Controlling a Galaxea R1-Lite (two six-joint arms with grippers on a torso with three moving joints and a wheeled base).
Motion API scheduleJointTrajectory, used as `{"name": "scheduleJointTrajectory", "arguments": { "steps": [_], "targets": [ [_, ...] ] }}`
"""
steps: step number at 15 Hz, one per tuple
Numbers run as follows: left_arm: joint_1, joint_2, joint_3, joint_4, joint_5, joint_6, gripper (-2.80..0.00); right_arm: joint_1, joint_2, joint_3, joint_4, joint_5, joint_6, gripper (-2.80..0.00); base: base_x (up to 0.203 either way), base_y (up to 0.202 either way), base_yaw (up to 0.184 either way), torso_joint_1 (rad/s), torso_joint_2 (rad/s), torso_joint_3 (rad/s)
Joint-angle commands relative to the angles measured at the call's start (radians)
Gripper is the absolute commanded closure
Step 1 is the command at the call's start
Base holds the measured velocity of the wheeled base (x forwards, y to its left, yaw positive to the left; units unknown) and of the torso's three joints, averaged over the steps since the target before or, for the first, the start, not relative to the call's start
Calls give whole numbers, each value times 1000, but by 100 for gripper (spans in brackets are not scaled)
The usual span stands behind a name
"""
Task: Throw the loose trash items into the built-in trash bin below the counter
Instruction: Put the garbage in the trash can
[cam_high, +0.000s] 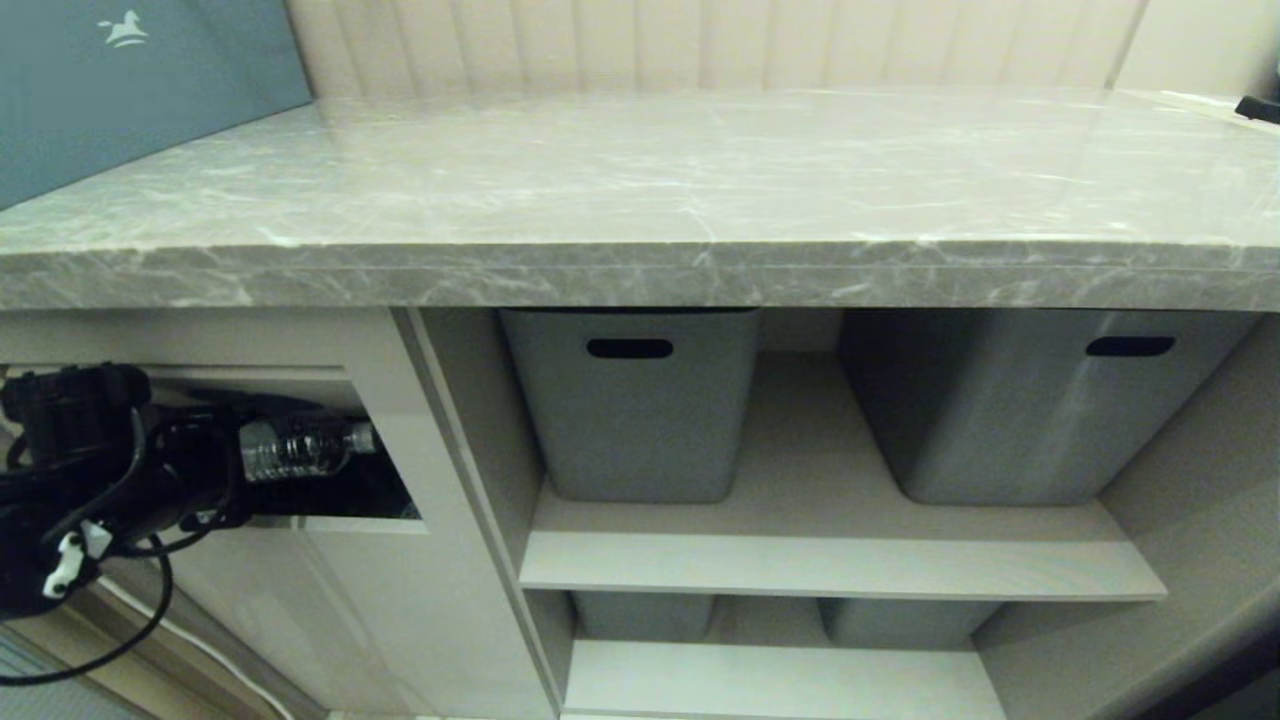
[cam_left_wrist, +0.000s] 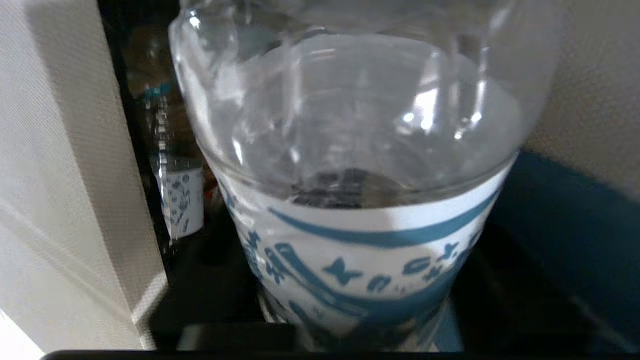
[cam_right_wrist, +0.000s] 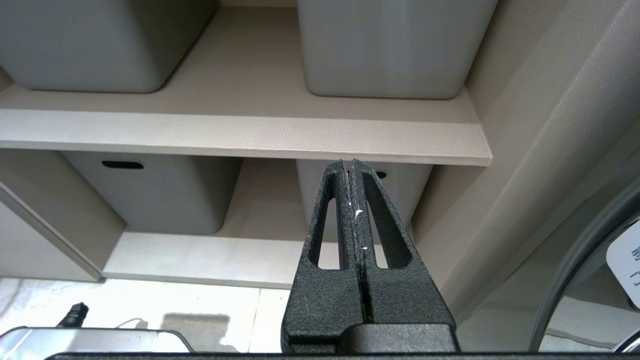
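The left hand (cam_high: 235, 470) reaches into the trash bin opening (cam_high: 385, 490), bottle (cam_high: 300, 448) lying level, cap pointing right; grip uncertain.

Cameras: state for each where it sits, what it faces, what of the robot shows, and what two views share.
Head view: from the head, down onto the counter; left gripper pushes a bottle into the trash bin opening.
Left wrist view: faces that bottle at the opening; gripper partly visible.
Right wrist view: faces grey tubs; shut right gripper shows.
Shared: head and right wrist both show the tubs.
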Motion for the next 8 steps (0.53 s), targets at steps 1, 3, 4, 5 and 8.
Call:
{"name": "scheduleJointTrajectory", "arguments": {
  "steps": [1,3,4,5,8],
  "targets": [
    [-11,-2,-1,-5,0,-7,-280,0,0,0,0,0,0,0,0,0,0,0,0,0],
    [-22,-2,-1,-5,0,-5,-280,0,0,0,0,0,0,0,0,0,0,0,0,0],
    [-25,-2,-1,-6,0,1,-280,0,0,0,0,-1,2,0,0,0,0,0,0,0],
    [-29,-2,-1,-6,0,11,-280,0,0,0,0,-1,2,0,0,0,0,0,0,0],
    [-30,1,-9,-6,0,15,-280,0,0,0,0,-1,2,0,0,0,0,0,0,0]
  ]
}}
